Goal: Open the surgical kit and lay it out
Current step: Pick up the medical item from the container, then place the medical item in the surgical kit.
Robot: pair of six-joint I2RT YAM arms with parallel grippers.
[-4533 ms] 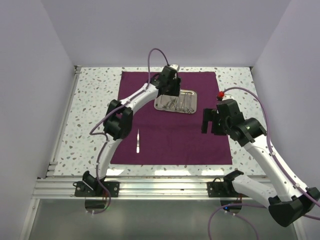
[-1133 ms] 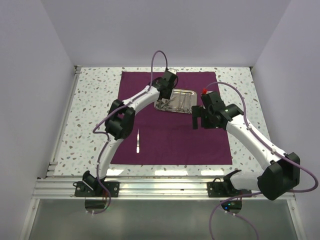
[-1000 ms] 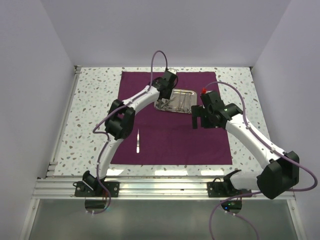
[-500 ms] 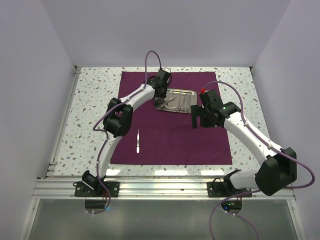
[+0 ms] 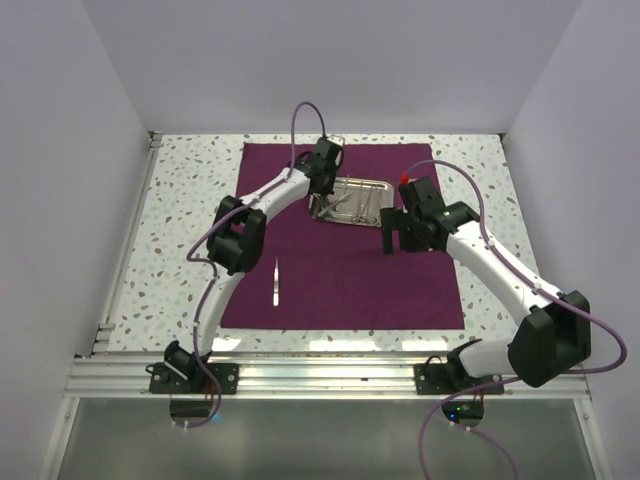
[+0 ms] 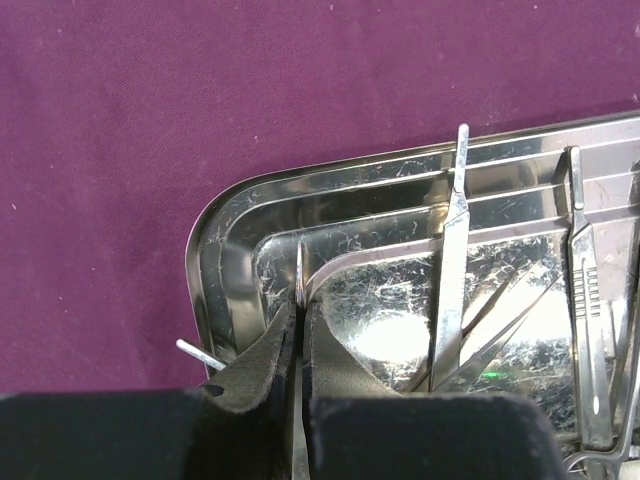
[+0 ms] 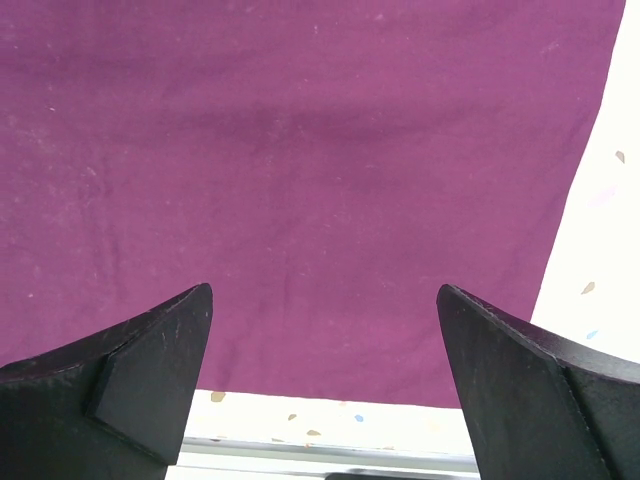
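Note:
The dark purple cloth [image 5: 340,270] lies spread flat on the table. The small steel tray [image 5: 386,186] sits on its far middle with several thin silver instruments [image 5: 355,205] inside. My left gripper [image 5: 321,196] reaches into the tray's left end. In the left wrist view this gripper [image 6: 298,308] is shut on a thin silver instrument [image 6: 299,270] standing on edge just inside the tray rim [image 6: 215,250]. One silver tweezers [image 5: 276,282] lies alone on the cloth at the near left. My right gripper [image 5: 392,240] hovers open over the cloth [image 7: 300,150], right of the tray, holding nothing.
More instruments lie in the tray: a flat handle [image 6: 450,290] and a ridged one [image 6: 585,300]. A thin rod [image 6: 195,352] sticks out left of my left fingers. Speckled tabletop [image 5: 180,230] surrounds the cloth; white walls enclose three sides.
My left gripper has moved to the tray's left end and closed on a thin instrument. The right arm has drifted slightly toward the tray, still open.

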